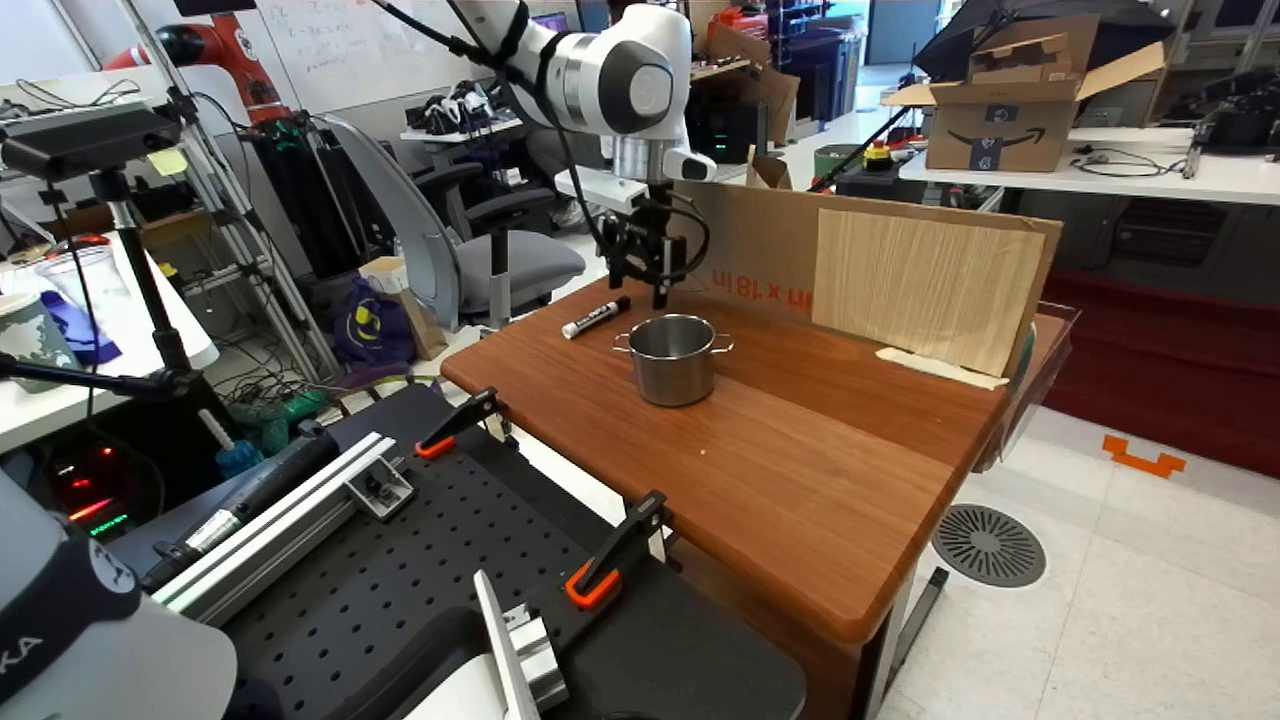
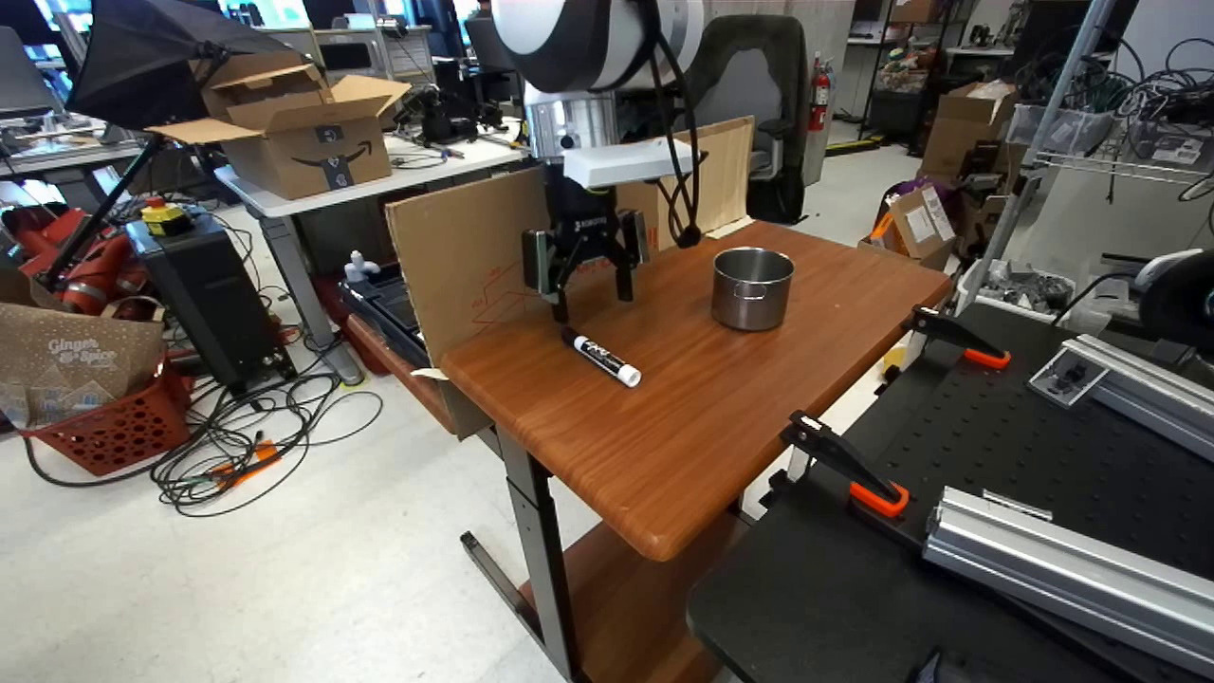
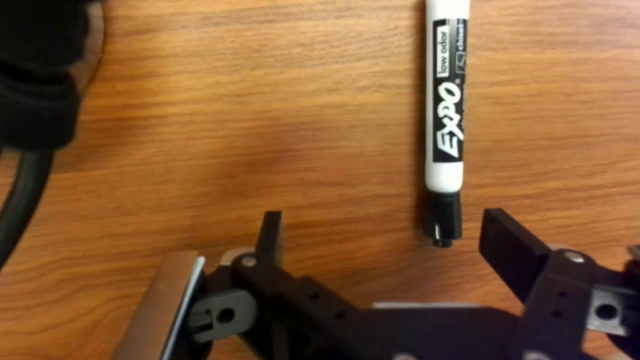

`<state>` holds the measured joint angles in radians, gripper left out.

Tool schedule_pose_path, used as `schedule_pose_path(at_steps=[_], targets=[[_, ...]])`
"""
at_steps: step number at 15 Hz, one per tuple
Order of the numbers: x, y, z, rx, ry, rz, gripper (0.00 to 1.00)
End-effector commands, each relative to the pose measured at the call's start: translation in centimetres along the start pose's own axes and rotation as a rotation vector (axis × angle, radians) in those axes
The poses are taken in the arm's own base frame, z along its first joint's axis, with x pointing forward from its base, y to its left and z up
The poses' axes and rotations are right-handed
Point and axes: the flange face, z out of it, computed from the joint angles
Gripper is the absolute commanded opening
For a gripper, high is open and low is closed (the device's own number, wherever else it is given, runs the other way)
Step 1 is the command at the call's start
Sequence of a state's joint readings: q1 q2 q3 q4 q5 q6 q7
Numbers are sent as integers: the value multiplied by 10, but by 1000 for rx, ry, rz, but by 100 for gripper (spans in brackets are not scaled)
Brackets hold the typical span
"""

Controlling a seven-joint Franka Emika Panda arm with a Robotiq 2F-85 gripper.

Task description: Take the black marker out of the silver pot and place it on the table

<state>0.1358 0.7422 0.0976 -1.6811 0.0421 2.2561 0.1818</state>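
Note:
The black marker has a white body, black label and black cap. It lies flat on the brown table, outside and beside the silver pot. In an exterior view the marker lies a short way from the pot, which stands upright. My gripper is above the table near the marker's cap end, also in an exterior view. In the wrist view the gripper is open with nothing between its fingers. The marker points toward them, its cap nearer the right finger, apart from it.
A cardboard sheet with a pale wooden panel stands along the table's back edge. A black perforated bench with clamps adjoins the front edge. A cable hangs at the left of the wrist view.

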Motion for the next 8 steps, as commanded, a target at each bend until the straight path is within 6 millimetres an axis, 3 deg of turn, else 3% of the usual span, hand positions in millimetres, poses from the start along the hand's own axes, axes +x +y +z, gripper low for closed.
schedule_pose_path(at_steps=[1, 3, 4, 8], targets=[[0, -7, -22, -9, 3, -15, 100], [0, -12, -36, -15, 31, -17, 100], [5, -10, -25, 4, 41, -14, 100], [5, -10, -24, 3, 40, -13, 100]])
